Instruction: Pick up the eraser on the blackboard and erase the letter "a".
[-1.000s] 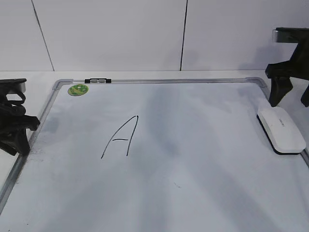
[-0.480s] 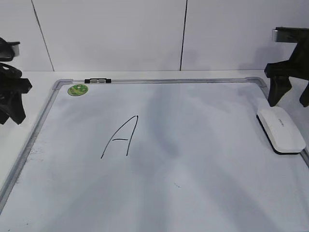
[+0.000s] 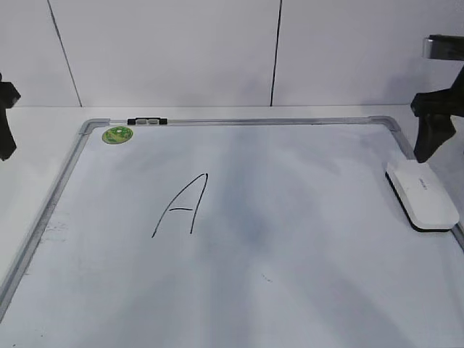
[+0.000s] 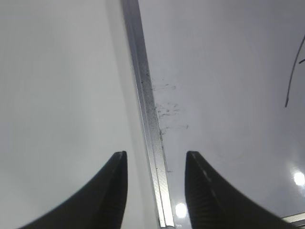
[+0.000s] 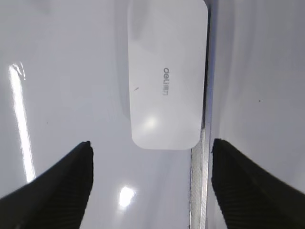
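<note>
The blackboard [image 3: 290,290] is laid flat on a white desk [image 3: 43,119], its grey frame running around a white writing surface. A green round sticker [image 3: 117,134] is seen in the board's 10 o'clock corner, and a black clip [image 3: 146,122] is fixed on the top frame just beside it, toward 12 o'clock.

A single letter [image 3: 181,206] is drawn in thin black marker left of the board's middle, roughly toward 9 o'clock from the centre; it is shown as a tall slanted capital "A". No lowercase form can be made out in any view. Faint grey smudges are seen at the board's left edge, beside the frame.

The eraser [image 3: 422,195] is placed at the board's 3 o'clock edge, lying flat against the right frame, white top upward with a dark underside showing along its near edge. In the right wrist view, small grey print is visible on the eraser [image 5: 167,71].

The right end effector [image 5: 151,183] is held above the eraser, its 2 fingers spread wide apart and nothing between them; the eraser is not touched. In the exterior view only 1 dark finger of it is visible at the right border.

The left end effector [image 4: 155,191] is held over the board's left frame at 9 o'clock, fingers apart with the frame strip seen between them, gripping nothing.
</note>
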Motion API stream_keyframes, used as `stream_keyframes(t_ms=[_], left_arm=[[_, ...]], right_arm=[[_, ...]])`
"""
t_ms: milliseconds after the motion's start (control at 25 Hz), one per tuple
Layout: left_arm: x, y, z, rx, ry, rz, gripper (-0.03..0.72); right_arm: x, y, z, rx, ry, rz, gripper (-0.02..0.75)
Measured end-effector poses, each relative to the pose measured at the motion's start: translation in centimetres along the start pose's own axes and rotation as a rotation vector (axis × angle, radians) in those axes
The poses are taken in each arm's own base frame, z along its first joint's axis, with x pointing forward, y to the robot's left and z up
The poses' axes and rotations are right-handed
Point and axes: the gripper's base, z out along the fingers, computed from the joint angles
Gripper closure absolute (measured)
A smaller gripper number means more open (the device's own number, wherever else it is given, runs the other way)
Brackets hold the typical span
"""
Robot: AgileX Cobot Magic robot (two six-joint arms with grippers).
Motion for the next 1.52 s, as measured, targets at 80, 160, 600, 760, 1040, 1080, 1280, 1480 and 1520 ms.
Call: stream_keyframes(t_ms=[80,160,600,760,1040,1080,1280,1480,1520], left_arm=[[0.4,-0.3,-1.4,0.002,-0.039,0.005,0.384],[1.0,-0.5,-2.8,0.008,-0.076,0.005,0.384],[6.6,-2.4,-10.9,0.047,-0.317,-0.005,0.183],[10.4,-2.6,-11.8,0.051,-0.354,-0.015,0.155],[16.0,-2.9,-12.1,0.052,-0.403,-0.008,0.151],[16.6,-2.9,-12.2,0.052,-0.414,-0.006,0.151],[19.2,-3.0,-12.1,0.051,-0.448,0.001,0.151],[21.7,-2.9,-11.2,0.049,-0.46,0.005,0.151],[22.1,-2.9,-10.9,0.049,-0.458,0.005,0.151]], right_arm=[[0.9,0.0,-0.9,0.0,-0.016,-0.001,0.156],[1.8,0.1,-1.8,0.0,-0.031,-0.001,0.156],[8.2,0.4,-7.5,0.008,-0.173,-0.008,0.158],[11.1,0.5,-9.6,0.009,-0.243,-0.011,0.158],[16.4,0.6,-11.9,0.013,-0.349,-0.016,0.16],[17.1,0.6,-12.0,0.013,-0.36,-0.016,0.16],[20.3,0.7,-11.1,0.013,-0.366,-0.017,0.161],[23.3,0.8,-9.8,-0.007,-0.377,-0.014,0.161],[23.9,0.9,-9.5,-0.015,-0.377,-0.013,0.161]])
